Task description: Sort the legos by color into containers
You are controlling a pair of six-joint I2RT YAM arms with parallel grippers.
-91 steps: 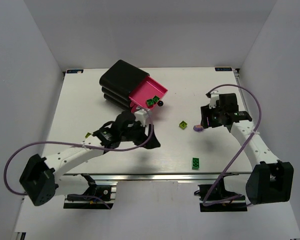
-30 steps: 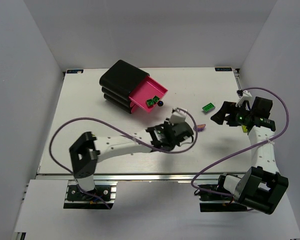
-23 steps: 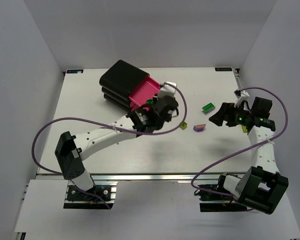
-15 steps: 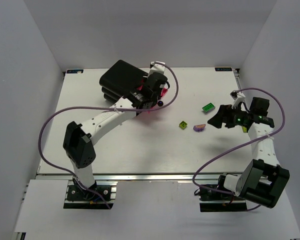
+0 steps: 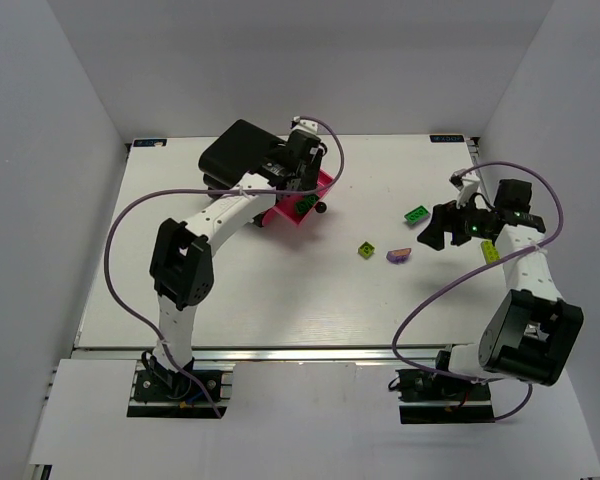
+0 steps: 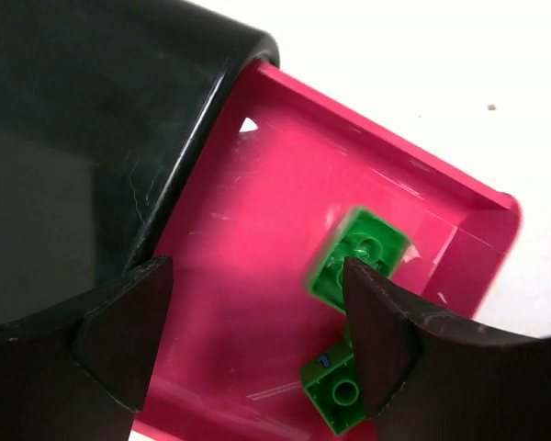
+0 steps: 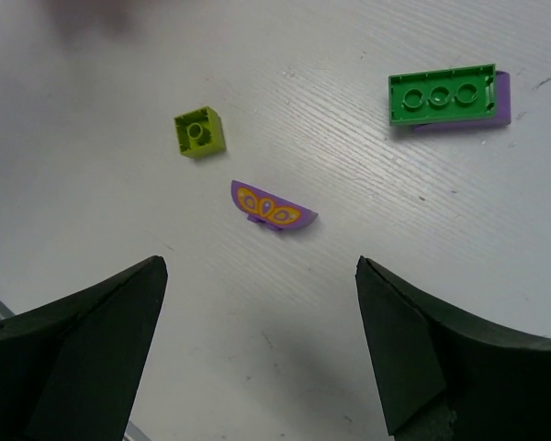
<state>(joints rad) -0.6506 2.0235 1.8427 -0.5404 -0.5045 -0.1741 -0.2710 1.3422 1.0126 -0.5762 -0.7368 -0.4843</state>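
Table: From the top camera I saw the white table with both arms reaching away from me over it.
Yellow-green bricks: One small yellow-green brick lay near the middle of the table with its hollow underside up. A second yellow-green piece showed just beside the right forearm, partly hidden by it.
Purple piece: A purple half-round piece with an orange pattern lay just to the right of the yellow-green brick, not touching it.
Right gripper: The right gripper hovered over the table, to the right of the purple half-round piece. Its jaws were spread wide and had hold of nothing.
Three-tube brick: A green three-tube brick lay farther back on the table. It sat on top of a purple plate, of which I saw only the edge.
Left gripper: The left gripper hung over the pulled-out drawer. Its fingers stood well apart and nothing was between them.
Drawer: The pink drawer was pulled out of the stack; I could not tell which level it belonged to. Its dark knob pointed toward the middle of the table. Inside it lay a blurred green brick and, near the front wall, a corner green brick. Whether the two touched I could not tell.
Casing: The black casing stood at the far left of the table, with the drawer sticking out of it.
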